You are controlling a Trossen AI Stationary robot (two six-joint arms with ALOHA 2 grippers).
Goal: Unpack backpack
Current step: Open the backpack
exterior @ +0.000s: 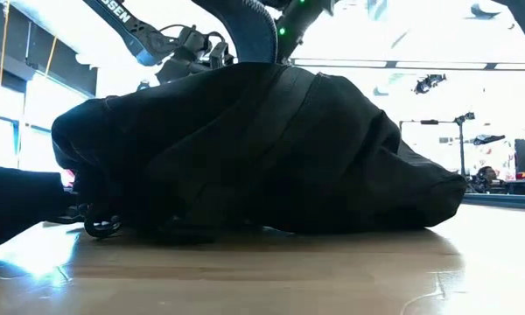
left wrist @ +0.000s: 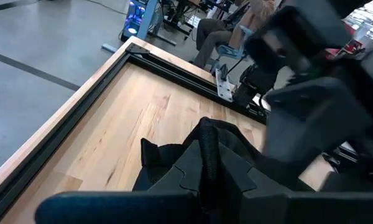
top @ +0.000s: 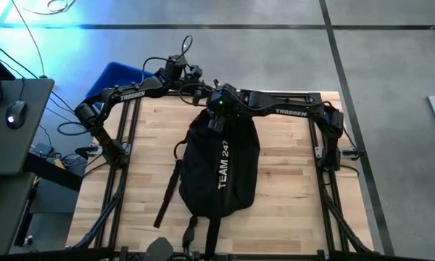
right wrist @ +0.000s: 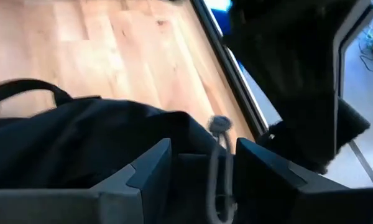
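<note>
The wooden bench (top: 290, 181), framed by dark rails, carries the scene. The backpack (top: 221, 163), black soft fabric with white lettering reading "TEAM 24", lies flat near the middle of the bench, its top end toward the far edge and its lower end toward the near edge. In the low view the backpack (exterior: 262, 149) forms a broad dark mound resting on the wood. A black shoulder strap (top: 168, 192) trails from the pack's left side toward the near edge, lying on the wood.

The left arm (top: 123, 94) reaches from the left edge of the bench along the far edge; its left gripper (top: 191, 72) hangs just beyond the pack's top end, fingers closed on a black strap or fold of the pack's top. The right arm (top: 290, 105) reaches from the right edge along the far edge to the pack's top. The right gripper (right wrist: 202, 165) sits directly over the top end of the backpack, its two fingers parted; a thin grey zipper pull cord (right wrist: 221, 162) with a small round end hangs in the gap between them. Whether the fingers touch the cord cannot be told.

A blue plastic bin (top: 119, 76) stands off the bench beyond its far left corner. A computer mouse (top: 14, 114) lies on a dark desk (top: 11, 138) left of the bench.
</note>
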